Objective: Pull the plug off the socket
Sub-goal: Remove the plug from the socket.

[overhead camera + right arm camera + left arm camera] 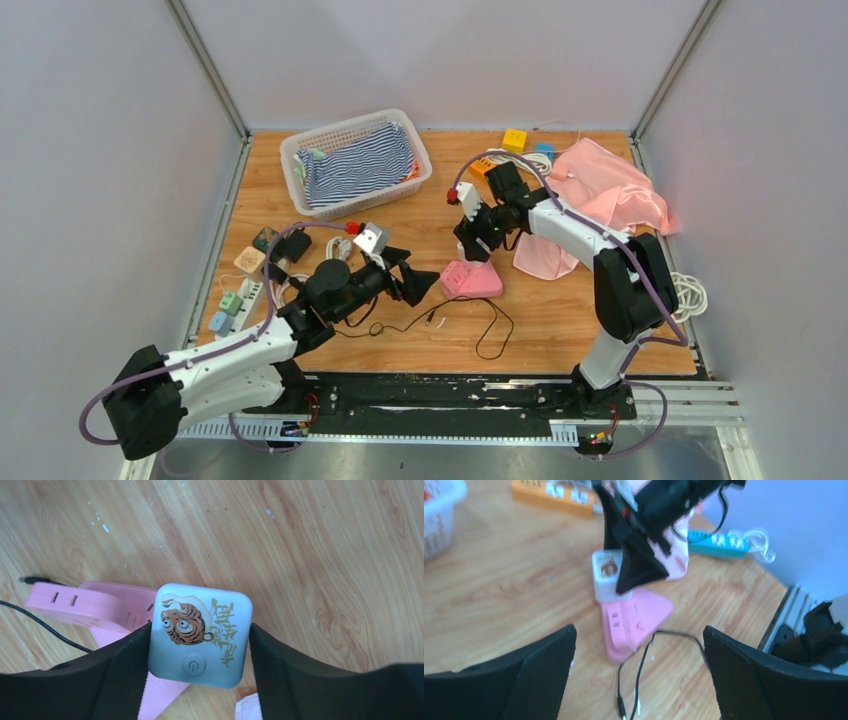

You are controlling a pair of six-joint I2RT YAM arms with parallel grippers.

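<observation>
The pink triangular socket [472,280] [634,620] [95,607] lies flat near the middle of the table. A white square plug [200,632] [608,580] with a tiger picture and a power button sits on the socket's far end. My right gripper [478,240] [200,655] reaches down over the plug and is closing on it, one black finger at each side. My left gripper [415,283] [639,680] hangs open just left of the socket, touching nothing. A thin black cable [480,320] [639,675] lies loose on the wood below its fingers.
A white basket [300,150] with a striped cloth stands at the back left. A pink cloth [610,190] lies at the back right. Power strips and adapters [235,300] crowd the left edge. An orange strip [551,492] and a blue one [716,540] lie beyond the socket.
</observation>
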